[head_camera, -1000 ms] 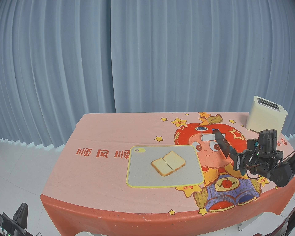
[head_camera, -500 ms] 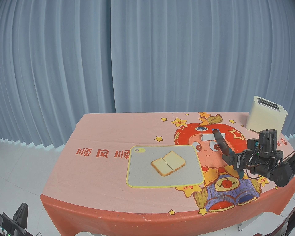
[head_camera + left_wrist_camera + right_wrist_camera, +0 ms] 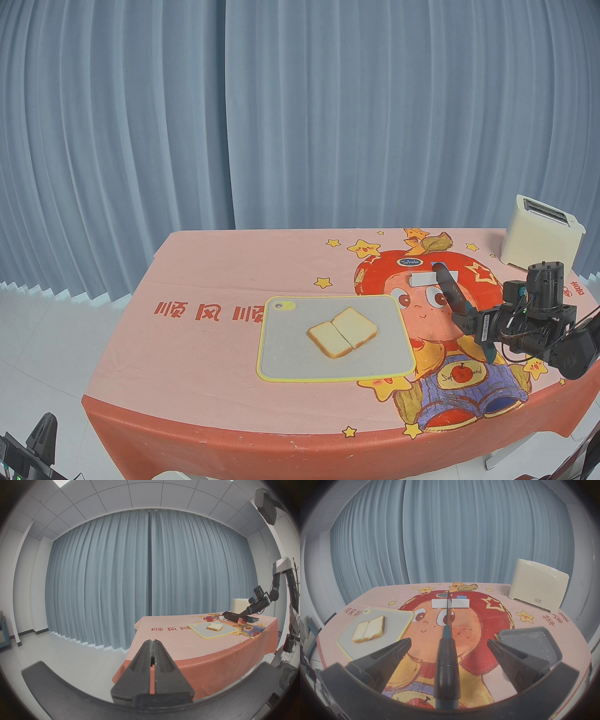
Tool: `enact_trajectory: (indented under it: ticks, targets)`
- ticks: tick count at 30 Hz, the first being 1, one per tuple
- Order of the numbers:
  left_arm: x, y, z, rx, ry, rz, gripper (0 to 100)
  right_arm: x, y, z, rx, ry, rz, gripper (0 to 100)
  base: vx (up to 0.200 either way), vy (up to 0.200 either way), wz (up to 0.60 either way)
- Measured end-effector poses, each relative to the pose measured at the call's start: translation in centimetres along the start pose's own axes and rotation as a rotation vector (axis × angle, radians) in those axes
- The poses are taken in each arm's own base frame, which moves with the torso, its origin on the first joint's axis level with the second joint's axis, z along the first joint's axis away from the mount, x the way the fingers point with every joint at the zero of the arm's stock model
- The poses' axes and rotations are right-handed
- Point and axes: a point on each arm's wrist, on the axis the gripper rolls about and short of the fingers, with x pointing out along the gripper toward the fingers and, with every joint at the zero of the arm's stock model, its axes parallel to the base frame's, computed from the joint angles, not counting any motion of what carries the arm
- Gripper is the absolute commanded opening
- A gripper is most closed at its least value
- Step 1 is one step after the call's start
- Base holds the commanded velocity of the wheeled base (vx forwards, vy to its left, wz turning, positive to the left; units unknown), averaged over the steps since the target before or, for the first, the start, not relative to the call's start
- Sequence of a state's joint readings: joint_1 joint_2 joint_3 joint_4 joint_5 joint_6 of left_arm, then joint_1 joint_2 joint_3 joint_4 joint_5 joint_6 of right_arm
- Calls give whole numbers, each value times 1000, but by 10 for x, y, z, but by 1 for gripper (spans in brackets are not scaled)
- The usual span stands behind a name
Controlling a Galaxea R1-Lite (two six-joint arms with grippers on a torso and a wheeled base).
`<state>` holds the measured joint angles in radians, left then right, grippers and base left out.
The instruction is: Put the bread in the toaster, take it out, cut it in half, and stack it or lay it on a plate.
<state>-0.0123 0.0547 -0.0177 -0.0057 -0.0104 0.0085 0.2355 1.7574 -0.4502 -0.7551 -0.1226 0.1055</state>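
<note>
The right gripper [image 3: 448, 642] is released, its two fingers spread wide with a gap on each side of the knife [image 3: 447, 667] that lies between them. The handle sits in the middle and the blade runs toward 11 o'clock across a white block [image 3: 450, 603]. A second ago the blade showed its broad side in the head view and stood higher. Now it shows edge-on and lower, much as it did half a second ago, and the arm has hardly shifted. The bread [image 3: 342, 332] has not moved. Its two halves lie touching side by side on the grey, yellow-rimmed board [image 3: 275, 350], at 9 o'clock from the gripper and just toward 6 o'clock from the table's middle. The toaster [image 3: 540, 234] stands upright at the table's 2 o'clock corner, well apart from the bread. The tablecloth [image 3: 206, 275] is salmon pink with a cartoon figure and stars. Behind it hangs a blue-grey pleated curtain [image 3: 250, 112], and around it is a pale tiled floor [image 3: 37, 350]. The right wrist view adds a dark grey tray [image 3: 531, 642] on the cloth, on the toaster's side of the knife and near the gripper. The left wrist view shows the left gripper [image 3: 151, 645] clenched on nothing, low and off the table at about 7 o'clock, under a panelled ceiling [image 3: 140, 492].
</note>
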Motion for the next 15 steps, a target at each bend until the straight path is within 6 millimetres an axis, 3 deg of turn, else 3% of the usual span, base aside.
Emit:
enact_trajectory:
  ticks: [15]
  targets:
    - [0, 0, 0, 0, 0, 0, 0, -10, 6, 6, -12, -38, 26, 100, 0, 0, 0]
